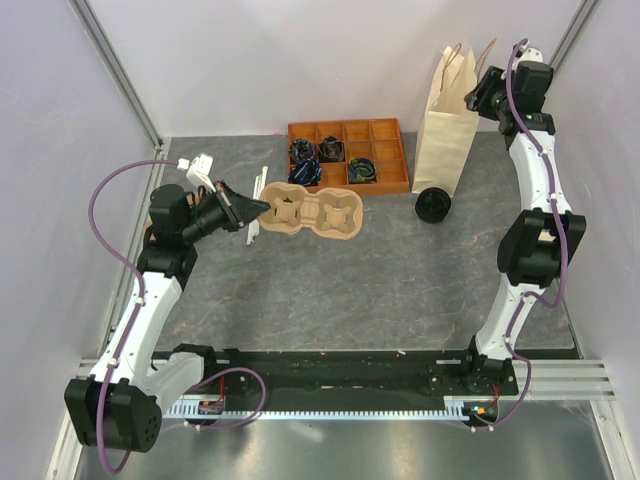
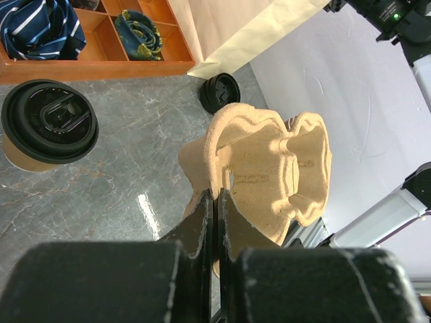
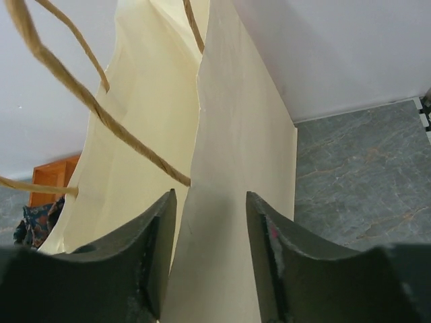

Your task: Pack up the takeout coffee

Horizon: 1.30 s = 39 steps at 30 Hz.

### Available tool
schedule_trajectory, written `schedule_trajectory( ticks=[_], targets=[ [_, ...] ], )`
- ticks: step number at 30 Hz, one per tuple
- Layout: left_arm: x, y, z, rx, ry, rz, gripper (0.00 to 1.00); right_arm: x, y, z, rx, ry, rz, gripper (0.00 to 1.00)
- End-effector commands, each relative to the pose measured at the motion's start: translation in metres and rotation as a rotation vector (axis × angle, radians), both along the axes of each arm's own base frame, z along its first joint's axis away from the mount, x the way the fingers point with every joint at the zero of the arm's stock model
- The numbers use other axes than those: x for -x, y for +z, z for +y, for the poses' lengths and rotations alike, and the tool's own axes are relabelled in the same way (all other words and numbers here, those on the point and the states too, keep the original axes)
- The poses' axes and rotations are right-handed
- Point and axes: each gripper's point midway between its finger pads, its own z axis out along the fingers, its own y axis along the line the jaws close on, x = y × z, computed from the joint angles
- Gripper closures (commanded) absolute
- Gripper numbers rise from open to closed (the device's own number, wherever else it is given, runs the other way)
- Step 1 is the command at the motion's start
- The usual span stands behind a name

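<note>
pulp carrier [image 2: 269, 168] pinched in left gripper [image 2: 217, 196] | right gripper [image 3: 209, 205] spread astride bag [image 3: 232, 121] rim, guessing to open it for coffee [image 1: 433, 205]

A grey, stone-veined tabletop [image 1: 330, 290] fills the middle of the cell. Plain pale walls close it in: the back wall [image 1: 300, 60] at 12 o'clock, the left wall [image 1: 50, 150] at 9, the right wall [image 1: 610, 130] at 3. Slanting aluminium posts [image 1: 115, 65] mark the far corners at about 11 and 1. At 6 o'clock a black mounting plate [image 1: 330, 365] sits beside a ribbed aluminium rail [image 1: 560, 372], with brushed sheet metal [image 1: 350, 450] below. Soft, even light falls from overhead, leaving a small glare patch [image 2: 145, 205] on the stone.
</note>
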Motion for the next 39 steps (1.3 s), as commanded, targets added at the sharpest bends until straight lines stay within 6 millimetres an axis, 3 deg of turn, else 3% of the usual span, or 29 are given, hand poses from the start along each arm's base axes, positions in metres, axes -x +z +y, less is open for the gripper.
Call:
schedule_trajectory(
  ticks=[1,6,7,8,9,18,24,33,36,39],
  targets=[
    [-0.002,0.014,0.000,-0.017,-0.011,-0.074,0.98,-0.014,0.047,-0.003,0.037,-0.002,-0.159,0.50],
    [-0.004,0.017,0.001,-0.024,-0.008,-0.084,0.98,-0.017,0.054,-0.011,0.064,-0.043,-0.204,0.79],
    [-0.004,0.018,0.000,-0.025,-0.009,-0.086,0.98,-0.017,0.065,-0.012,0.069,-0.052,-0.246,0.84],
    [-0.005,0.017,0.001,-0.028,-0.007,-0.082,0.98,-0.017,0.060,-0.015,0.071,-0.069,-0.246,0.88],
    [-0.005,0.017,0.001,-0.036,-0.005,-0.089,0.98,-0.016,0.062,-0.017,0.068,-0.079,-0.259,1.00],
    [-0.006,0.012,0.005,-0.047,0.014,-0.077,0.98,-0.006,0.123,-0.018,0.054,-0.103,-0.491,1.00],
    [-0.006,0.013,0.006,-0.052,0.018,-0.081,0.98,0.021,0.175,-0.009,-0.015,-0.068,-0.595,1.00],
    [-0.002,0.028,0.008,-0.055,0.022,-0.109,0.98,0.085,0.261,0.029,-0.073,0.097,-0.721,1.00],
    [0.000,0.034,0.012,-0.054,0.033,-0.116,0.98,0.111,0.275,0.048,-0.085,0.186,-0.730,1.00],
    [0.004,0.040,0.018,-0.055,0.049,-0.131,0.98,0.137,0.276,0.068,-0.098,0.284,-0.709,1.00]
  ],
)
